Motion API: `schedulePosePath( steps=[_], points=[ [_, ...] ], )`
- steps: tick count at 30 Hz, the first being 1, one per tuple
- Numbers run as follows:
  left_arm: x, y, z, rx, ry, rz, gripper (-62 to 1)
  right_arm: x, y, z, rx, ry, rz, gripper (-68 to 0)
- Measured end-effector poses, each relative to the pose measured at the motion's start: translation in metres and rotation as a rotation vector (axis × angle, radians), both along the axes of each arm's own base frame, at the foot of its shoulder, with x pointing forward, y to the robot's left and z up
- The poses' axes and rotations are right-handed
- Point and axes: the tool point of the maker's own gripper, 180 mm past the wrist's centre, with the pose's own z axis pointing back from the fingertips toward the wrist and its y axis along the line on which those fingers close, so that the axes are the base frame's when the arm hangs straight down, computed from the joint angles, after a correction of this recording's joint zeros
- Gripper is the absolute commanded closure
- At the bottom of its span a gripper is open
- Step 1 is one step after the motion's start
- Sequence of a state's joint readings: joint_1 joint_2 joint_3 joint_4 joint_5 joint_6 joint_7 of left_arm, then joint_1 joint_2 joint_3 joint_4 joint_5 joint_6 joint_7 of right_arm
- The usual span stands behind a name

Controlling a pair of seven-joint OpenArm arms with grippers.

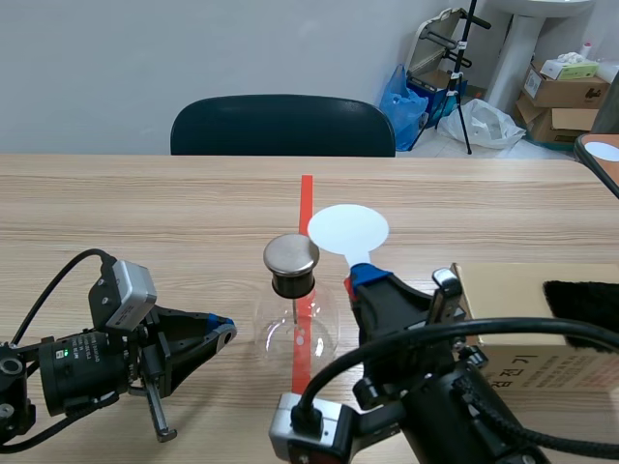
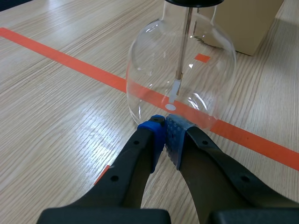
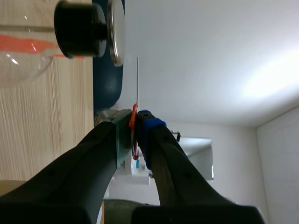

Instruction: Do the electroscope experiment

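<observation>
Right gripper (image 1: 361,278) sideways around paddle (image 1: 348,230)

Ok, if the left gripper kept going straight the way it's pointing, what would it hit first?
The glass flask, most likely: the left gripper, fingers shut, points at its lower wall, just ahead; contact is unclear.

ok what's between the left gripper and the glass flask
Nothing but a short stretch of bare table: the scene view shows the left gripper, shut, just short of the flask.
</observation>
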State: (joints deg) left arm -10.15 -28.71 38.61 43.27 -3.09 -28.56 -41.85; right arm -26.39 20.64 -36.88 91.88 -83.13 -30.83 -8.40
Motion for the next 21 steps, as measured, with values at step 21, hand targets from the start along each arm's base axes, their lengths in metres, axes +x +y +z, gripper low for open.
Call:
schedulePosePath(
  steps=[21],
  points=[
    [0.000, 0.000, 0.000, 0.000, 0.000, 0.000, -3.0, 0.018, -0.063, 0.003, 0.006, -0.013, -0.367, -1.1]
  ],
)
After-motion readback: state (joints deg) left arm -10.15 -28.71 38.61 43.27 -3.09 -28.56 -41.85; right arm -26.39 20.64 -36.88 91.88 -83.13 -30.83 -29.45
